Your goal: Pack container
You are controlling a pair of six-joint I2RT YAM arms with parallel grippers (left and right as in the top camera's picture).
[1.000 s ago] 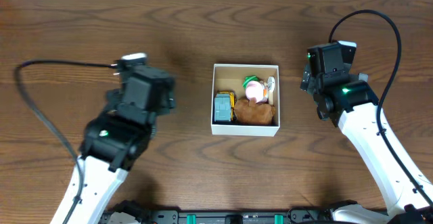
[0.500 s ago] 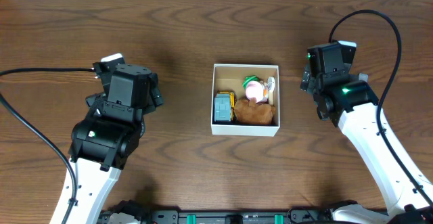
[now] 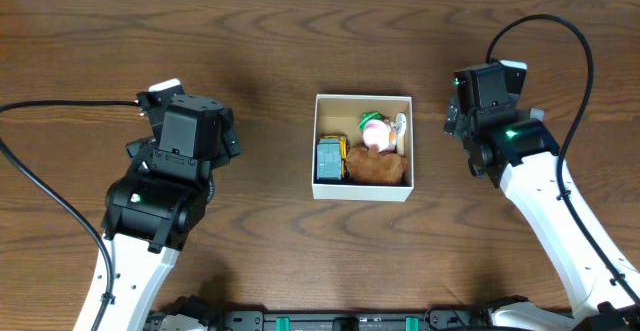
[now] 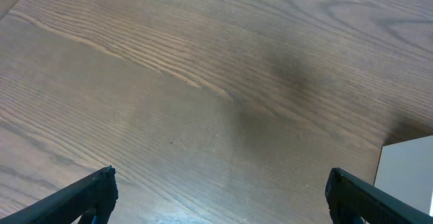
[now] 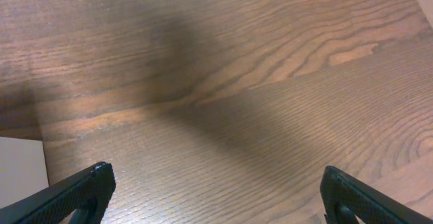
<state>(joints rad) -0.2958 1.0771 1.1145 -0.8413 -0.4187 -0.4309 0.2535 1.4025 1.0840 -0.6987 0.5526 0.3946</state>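
Observation:
The container (image 3: 362, 98), a square white box with a tan inside, stands mid-table in the overhead view. It holds a grey-blue block toy (image 3: 329, 159), a brown plush (image 3: 377, 167), a pink and green toy (image 3: 374, 128) and a small white piece (image 3: 400, 125). My left gripper (image 3: 187, 128) is to its left, my right gripper (image 3: 485, 91) to its right, both apart from it. The left wrist view shows the left jaws (image 4: 220, 190) wide open and empty over bare wood, with the box wall (image 4: 409, 176) at the right edge. The right jaws (image 5: 216, 183) are open and empty too, the box wall (image 5: 20, 170) at the left edge.
The wooden table (image 3: 300, 31) runs to a pale far edge at the top. Black cables trail from both arms, left (image 3: 60, 106) and right (image 3: 570, 31). A rail with green clips (image 3: 350, 321) lies along the near edge.
My left arm has swung left, away from the container, then stopped. The right arm and the container's contents have not moved.

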